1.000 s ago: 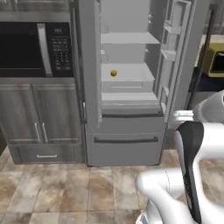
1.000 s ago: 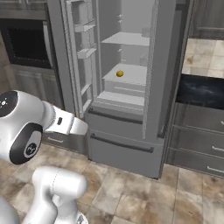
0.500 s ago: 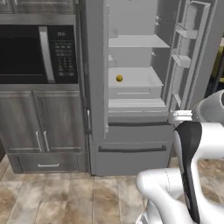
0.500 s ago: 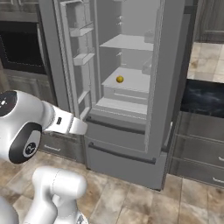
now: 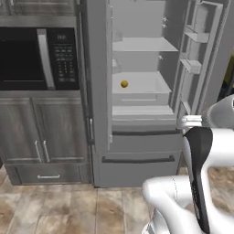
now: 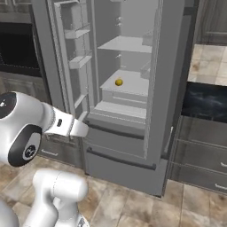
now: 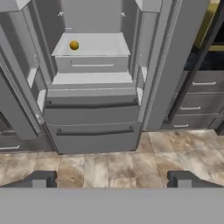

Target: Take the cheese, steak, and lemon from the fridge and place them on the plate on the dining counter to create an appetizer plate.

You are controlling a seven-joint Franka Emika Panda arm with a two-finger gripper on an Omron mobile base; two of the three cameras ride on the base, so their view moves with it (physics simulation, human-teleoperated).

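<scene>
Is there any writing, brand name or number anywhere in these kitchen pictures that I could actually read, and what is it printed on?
Microwave control panel: rows of pale button marks, too small and blurred to read.
Fridge: no brand, label or number shows on its doors, shelves or drawers.
Lemon on the shelf: no sticker or mark.
Cabinets and floor: no writing.
So nothing in these pictures can be read as text.

We see the tall grey fridge (image 5: pixel 137 151) standing with its upper doors open, pale shelves and door bins exposed. The small round yellow lemon (image 5: pixel 124 84) sits alone on the middle shelf, toward its left side; it looks upright and still, though it is tiny here.
</scene>
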